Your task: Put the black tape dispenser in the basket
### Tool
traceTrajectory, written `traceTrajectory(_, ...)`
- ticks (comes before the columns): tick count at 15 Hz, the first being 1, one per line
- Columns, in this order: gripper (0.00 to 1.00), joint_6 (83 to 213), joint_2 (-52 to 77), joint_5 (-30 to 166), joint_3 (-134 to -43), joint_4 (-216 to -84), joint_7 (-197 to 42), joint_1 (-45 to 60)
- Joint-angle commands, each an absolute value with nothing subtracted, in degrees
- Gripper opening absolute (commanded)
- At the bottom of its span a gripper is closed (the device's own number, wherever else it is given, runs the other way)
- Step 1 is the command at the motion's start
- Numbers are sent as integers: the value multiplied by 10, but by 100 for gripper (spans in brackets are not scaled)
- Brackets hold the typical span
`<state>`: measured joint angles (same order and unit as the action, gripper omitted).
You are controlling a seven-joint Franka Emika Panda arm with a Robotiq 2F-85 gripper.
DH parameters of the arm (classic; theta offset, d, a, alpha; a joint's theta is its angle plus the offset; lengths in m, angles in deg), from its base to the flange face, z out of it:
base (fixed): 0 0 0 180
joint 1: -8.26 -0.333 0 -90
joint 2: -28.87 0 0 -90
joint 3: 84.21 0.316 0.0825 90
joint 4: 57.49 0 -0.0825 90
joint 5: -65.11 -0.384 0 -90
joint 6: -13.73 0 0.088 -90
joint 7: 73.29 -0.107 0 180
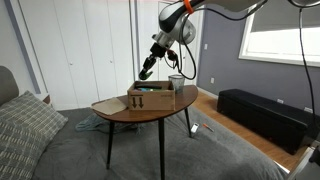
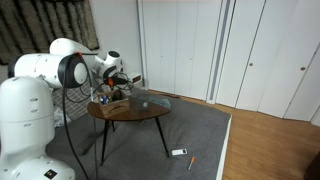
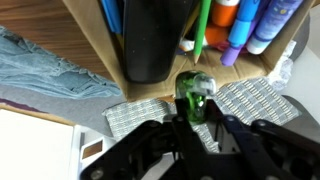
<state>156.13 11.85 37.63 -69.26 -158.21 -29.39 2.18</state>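
Gripper (image 3: pixel 195 125) hovers at brown box (image 3: pixel 88 45) edge. Fingers partly apart, small green item (image 3: pixel 196 88) between tips; grip unclear. Black tape dispenser (image 3: pixel 150 45) stands inside box, up-left of tips in wrist view, long axis running up-frame. Basket (image 1: pixel 176 82) just beside box.

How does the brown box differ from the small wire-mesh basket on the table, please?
The brown box is wide and rectangular; the basket is a narrow cylinder. The box has solid brown walls; the basket is dark see-through mesh. The box holds markers, seen in the wrist view; the basket's contents cannot be told. Both stand open-topped on the wooden table.
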Motion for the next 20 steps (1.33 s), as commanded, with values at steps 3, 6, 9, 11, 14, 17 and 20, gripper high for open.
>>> traceTrajectory(3,6,1572,257,381,-721,-1685,-345,55)
traceTrajectory(6,6,1596,306,409,-759,-1742,-389,62)
traceTrajectory(9,6,1637,327,453,-791,-1786,-427,68)
traceTrajectory(11,6,1670,327,490,-807,-1807,-454,71)
traceTrajectory(14,6,1725,310,515,-822,-1825,-477,72)
traceTrajectory(17,6,1772,285,529,-825,-1829,-490,76)
traceTrajectory(20,6,1798,264,533,-830,-1829,-501,75)
